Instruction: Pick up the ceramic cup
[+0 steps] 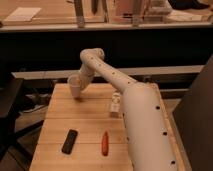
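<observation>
The ceramic cup [74,86] is small and cream-white and stands near the far left corner of the wooden table [57,120]. My gripper [81,83] is at the end of the long white arm. It reaches in from the lower right and is right against the cup's right side. The gripper's end overlaps the cup, so the contact is hidden.
A pale narrow bottle [115,103] lies on the table next to the arm. A black flat object [69,141] and a red-orange stick-shaped object [105,143] lie near the front. A dark chair [10,107] stands left of the table. A counter with a rail runs behind it.
</observation>
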{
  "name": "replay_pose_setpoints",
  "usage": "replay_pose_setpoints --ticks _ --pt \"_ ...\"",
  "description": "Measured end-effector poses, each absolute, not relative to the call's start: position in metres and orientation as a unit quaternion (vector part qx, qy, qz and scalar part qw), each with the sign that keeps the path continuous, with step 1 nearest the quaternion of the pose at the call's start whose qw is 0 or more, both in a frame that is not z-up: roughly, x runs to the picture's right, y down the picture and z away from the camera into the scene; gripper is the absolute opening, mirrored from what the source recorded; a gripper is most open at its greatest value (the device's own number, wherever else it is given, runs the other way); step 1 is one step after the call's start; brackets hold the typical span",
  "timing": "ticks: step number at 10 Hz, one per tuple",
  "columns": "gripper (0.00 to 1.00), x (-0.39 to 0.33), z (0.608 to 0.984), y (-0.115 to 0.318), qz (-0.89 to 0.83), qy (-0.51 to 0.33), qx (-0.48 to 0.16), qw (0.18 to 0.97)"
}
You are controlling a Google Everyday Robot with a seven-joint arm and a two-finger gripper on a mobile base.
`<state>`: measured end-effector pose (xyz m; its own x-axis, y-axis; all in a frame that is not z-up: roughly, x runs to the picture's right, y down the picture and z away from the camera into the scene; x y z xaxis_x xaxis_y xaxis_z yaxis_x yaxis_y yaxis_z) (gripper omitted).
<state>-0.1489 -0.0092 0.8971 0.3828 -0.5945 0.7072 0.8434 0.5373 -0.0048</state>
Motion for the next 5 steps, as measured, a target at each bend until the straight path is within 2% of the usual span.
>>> replay_pose_setpoints --ticks 5 --pt "0.00 -0.1363 0.8884 -0.0103 -0.447 -0.334 -0.188 0.808"
